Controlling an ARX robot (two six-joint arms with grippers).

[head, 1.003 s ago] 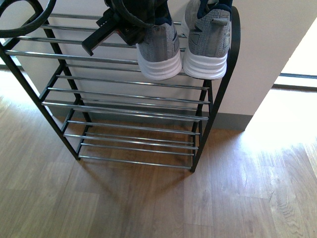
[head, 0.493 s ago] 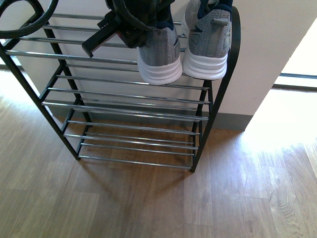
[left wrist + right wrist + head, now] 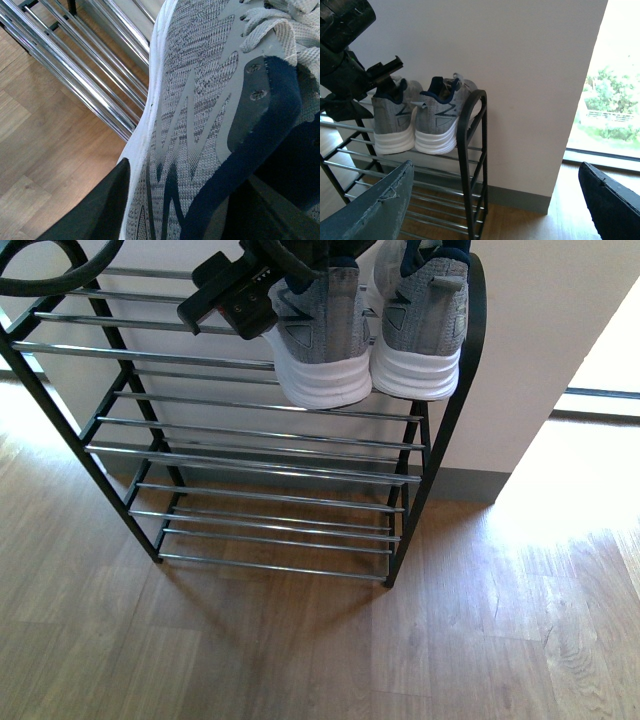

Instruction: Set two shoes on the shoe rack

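Observation:
Two grey knit shoes with white soles stand heel-out side by side at the right end of the shoe rack's (image 3: 447, 430) top tier. My left gripper (image 3: 285, 285) is opening at the left shoe (image 3: 320, 345), reaching in from the left. The left wrist view is filled by that shoe's zigzag side (image 3: 200, 120), with my left gripper (image 3: 185, 220) opening across its collar and the chrome bars (image 3: 85, 75) beside it. The right shoe (image 3: 422, 335) sits free against the rounded frame end. My right gripper (image 3: 495, 210) hangs open and holds nothing, well back from the rack (image 3: 470, 145) and both shoes (image 3: 417, 122).
A white wall (image 3: 540, 330) with a grey skirting (image 3: 465, 485) stands behind the rack. Lower tiers of bars (image 3: 260, 460) hold nothing. Wooden floor (image 3: 320, 650) spreads in front. A bright window opening (image 3: 615, 85) lies to the right.
The left gripper has opened partway and turned with the shoe. The shoe's heel has swung so that its side mark now shows, and it sits closer to the right shoe.

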